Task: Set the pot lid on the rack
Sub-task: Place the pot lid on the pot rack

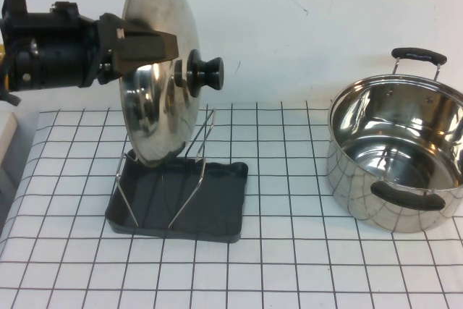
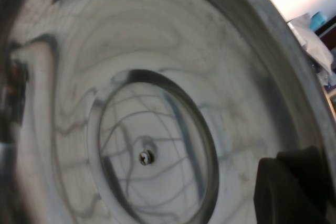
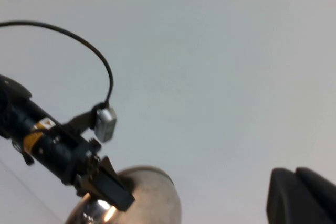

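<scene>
The shiny steel pot lid (image 1: 155, 99) with its black knob (image 1: 206, 70) is held on edge, knob side facing right. Its lower rim hangs above its resting place in the rack (image 1: 189, 179), over the dark grey tray (image 1: 221, 211). My left gripper (image 1: 155, 43) comes in from the left and is shut on the lid's near side rim. The left wrist view shows the lid's underside (image 2: 157, 77) with one dark finger (image 2: 294, 187) against it. My right gripper (image 3: 295, 174) is outside the high view, raised and empty, with its fingers together. The lid also shows in the right wrist view (image 3: 142, 198).
A deep steel pot (image 1: 394, 157) with black side handles stands at the right of the gridded white tabletop (image 1: 289, 265). A white wall runs behind the table. A pale object lies at the far left edge (image 1: 6, 132).
</scene>
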Robot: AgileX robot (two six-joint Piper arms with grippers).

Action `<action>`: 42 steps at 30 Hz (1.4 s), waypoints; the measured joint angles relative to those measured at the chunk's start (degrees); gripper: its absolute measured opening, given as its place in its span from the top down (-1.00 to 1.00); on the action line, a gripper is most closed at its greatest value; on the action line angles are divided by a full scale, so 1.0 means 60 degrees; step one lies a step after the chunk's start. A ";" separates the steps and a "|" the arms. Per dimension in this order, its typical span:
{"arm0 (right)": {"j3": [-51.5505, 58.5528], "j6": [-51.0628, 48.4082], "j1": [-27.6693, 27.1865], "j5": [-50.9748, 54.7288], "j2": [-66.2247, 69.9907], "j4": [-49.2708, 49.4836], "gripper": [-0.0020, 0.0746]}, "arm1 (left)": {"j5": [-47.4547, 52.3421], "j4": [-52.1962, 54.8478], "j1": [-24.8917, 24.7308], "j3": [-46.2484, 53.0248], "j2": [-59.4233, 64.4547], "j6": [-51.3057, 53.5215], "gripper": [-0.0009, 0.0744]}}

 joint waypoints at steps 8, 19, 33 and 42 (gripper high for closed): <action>0.1054 0.0521 0.0000 0.0777 -0.0995 -0.0222 0.95 | -0.0264 0.0000 0.0444 0.0000 0.0000 0.0482 0.84; 0.1497 0.0619 0.0000 0.0878 -0.1050 -0.0222 0.95 | -0.0422 0.0000 0.0444 0.0000 0.0300 0.0798 0.84; 0.1497 0.0639 0.0000 0.1021 -0.1050 -0.0386 0.95 | -0.0190 0.0000 0.0444 0.1304 0.1102 0.1619 0.84; 0.1497 0.0692 0.0000 0.1240 -0.1050 -0.0404 0.95 | 0.0293 0.0000 0.0444 0.1544 0.1119 0.1951 0.84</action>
